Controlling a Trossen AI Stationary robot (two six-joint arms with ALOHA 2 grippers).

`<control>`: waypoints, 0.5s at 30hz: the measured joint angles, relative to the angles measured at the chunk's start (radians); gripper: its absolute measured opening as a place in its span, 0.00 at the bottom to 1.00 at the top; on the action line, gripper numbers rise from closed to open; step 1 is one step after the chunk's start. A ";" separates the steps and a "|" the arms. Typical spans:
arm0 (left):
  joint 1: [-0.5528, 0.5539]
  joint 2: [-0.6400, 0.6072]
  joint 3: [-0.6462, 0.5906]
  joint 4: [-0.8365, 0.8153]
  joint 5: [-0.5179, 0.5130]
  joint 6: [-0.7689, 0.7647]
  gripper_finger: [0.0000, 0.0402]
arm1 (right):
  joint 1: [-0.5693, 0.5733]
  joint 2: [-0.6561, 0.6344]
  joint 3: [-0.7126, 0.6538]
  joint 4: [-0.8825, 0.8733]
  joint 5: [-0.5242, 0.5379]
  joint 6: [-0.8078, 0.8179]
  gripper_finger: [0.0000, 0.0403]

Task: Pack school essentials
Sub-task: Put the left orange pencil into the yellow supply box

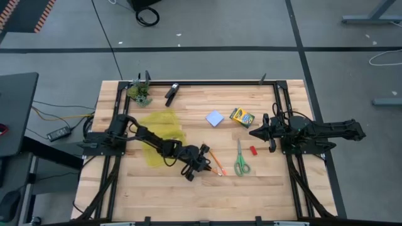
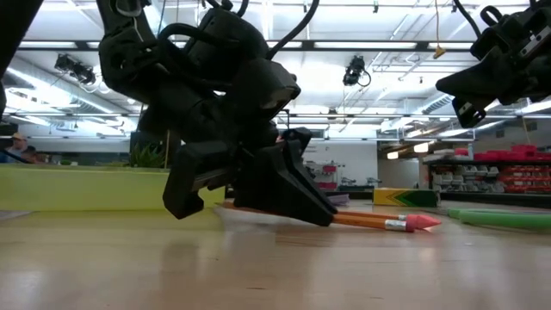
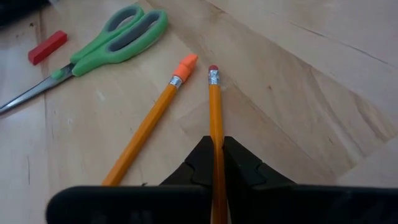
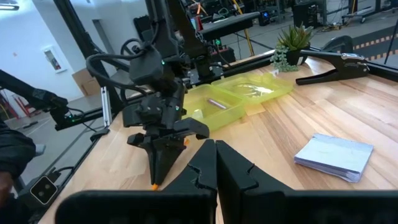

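Observation:
My left gripper (image 1: 204, 162) (image 3: 217, 163) is low over the table's near middle, shut on an orange pencil (image 3: 215, 106). A second orange pencil (image 3: 152, 121), with an orange eraser cap, lies flat on the wood beside it. Green-handled scissors (image 1: 241, 161) and a red eraser (image 1: 254, 150) lie just to the right. The pale blue note pad (image 1: 215, 118) and the crayon box (image 1: 242, 117) lie farther back. My right gripper (image 1: 253, 133) (image 4: 210, 155) waits shut above the table's right side, holding nothing. My left gripper pinches the orange pencil's shaft (image 3: 216, 142) between its two fingers (image 3: 200, 163). The fingers slant down toward the table's right side and lie along the pencil. The eraser end (image 3: 213, 70) sticks out ahead of the fingertips, low over the wood; whether it touches, I cannot tell.
A translucent yellow-green tray (image 1: 162, 129) (image 4: 242, 96) lies on the table under my left arm, with a small pale stick in it. A small potted plant (image 1: 141, 93) and a black clip-like tool (image 1: 171, 93) stand at the far edge. A black frame (image 1: 276, 100) rims the table.

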 joint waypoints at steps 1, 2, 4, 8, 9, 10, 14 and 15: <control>-0.002 -0.001 0.000 -0.001 -0.008 0.001 0.05 | 0.000 0.000 0.000 0.000 0.000 0.000 0.02; -0.003 -0.001 -0.001 -0.001 -0.011 0.005 0.05 | 0.000 0.000 0.000 0.000 0.000 0.000 0.02; -0.006 -0.001 -0.001 0.000 -0.016 0.009 0.05 | 0.000 0.000 0.000 0.000 0.000 0.000 0.02; -0.005 -0.001 -0.001 -0.001 -0.017 0.008 0.04 | 0.000 0.000 0.000 0.000 0.000 0.000 0.02; -0.006 -0.001 -0.001 -0.001 -0.017 0.008 0.04 | 0.000 0.000 0.000 0.000 0.000 0.000 0.02; -0.007 -0.001 -0.001 -0.001 -0.017 0.008 0.04 | 0.000 0.000 0.000 0.000 0.000 0.000 0.02; -0.012 -0.002 -0.001 -0.004 -0.035 0.011 0.05 | 0.000 0.000 0.000 0.000 0.000 0.000 0.02; -0.014 -0.005 -0.001 -0.008 -0.038 0.011 0.05 | 0.000 0.000 0.000 0.000 0.000 0.000 0.02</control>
